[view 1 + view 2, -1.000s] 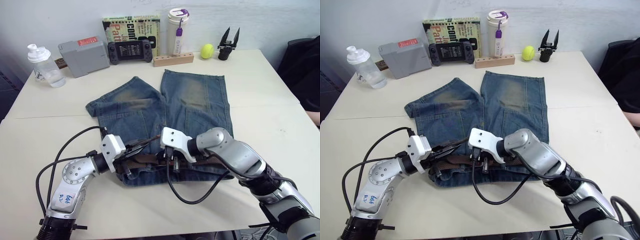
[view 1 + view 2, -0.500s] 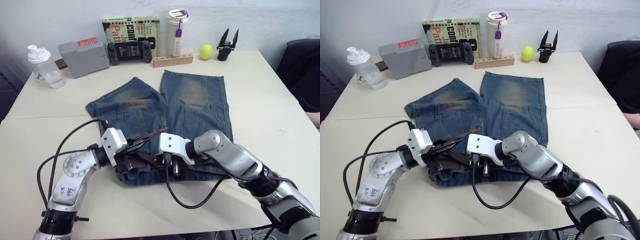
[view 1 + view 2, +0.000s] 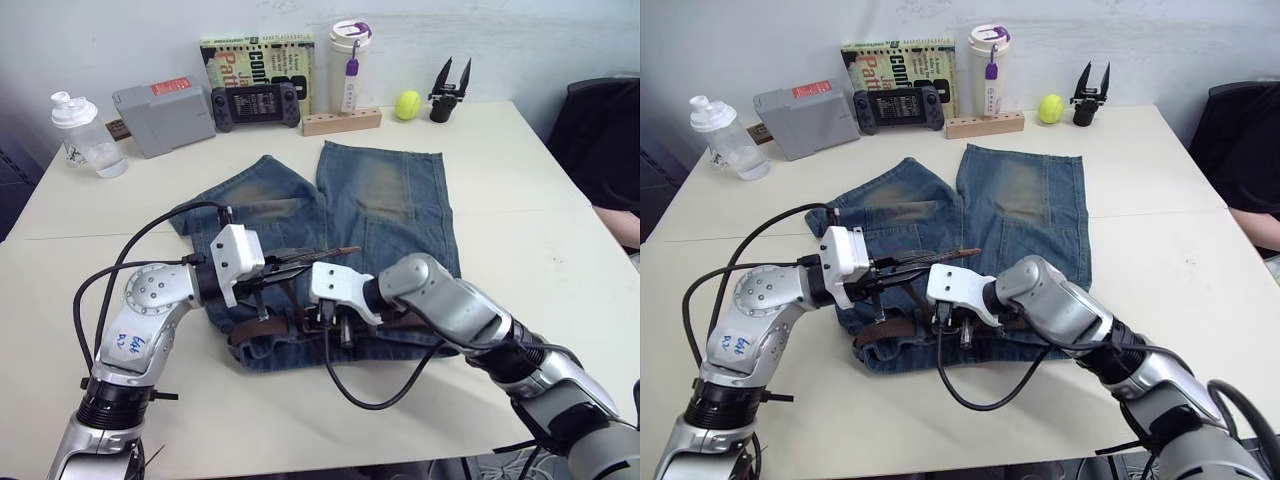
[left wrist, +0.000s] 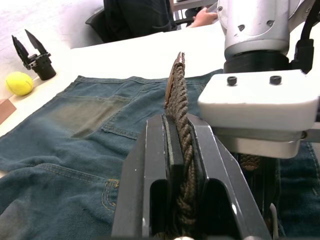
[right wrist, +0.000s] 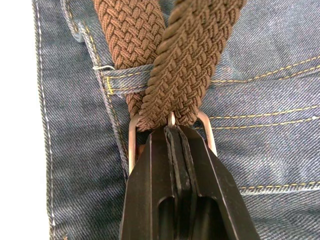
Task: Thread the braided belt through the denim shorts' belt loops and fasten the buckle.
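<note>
The denim shorts (image 3: 385, 195) lie flat on the table with the waistband nearest me. The braided belt (image 3: 275, 328) runs along that waistband. My left gripper (image 4: 177, 125) is shut on the belt's free end, holding it lifted over the left leg, and the darker tip (image 3: 345, 250) sticks out past the fingers. My right gripper (image 5: 172, 129) points down at the waistband middle and is shut on the buckle (image 5: 132, 145), whose metal frame shows on either side of the fingers. One belt strand passes under a belt loop (image 5: 122, 79); a second strand crosses over it.
Along the table's back edge stand a water bottle (image 3: 80, 130), grey box (image 3: 160, 105), game controller (image 3: 255, 102), book (image 3: 255, 55), tumbler (image 3: 345, 65), wooden block (image 3: 342, 121), tennis ball (image 3: 407, 104) and a black gripper part (image 3: 445, 88). A person's hand (image 3: 620, 225) shows at the right edge.
My left gripper has risen and moved away from the waistband toward the legs, drawing the belt's free end up with it. The right gripper has stayed at the buckle.
</note>
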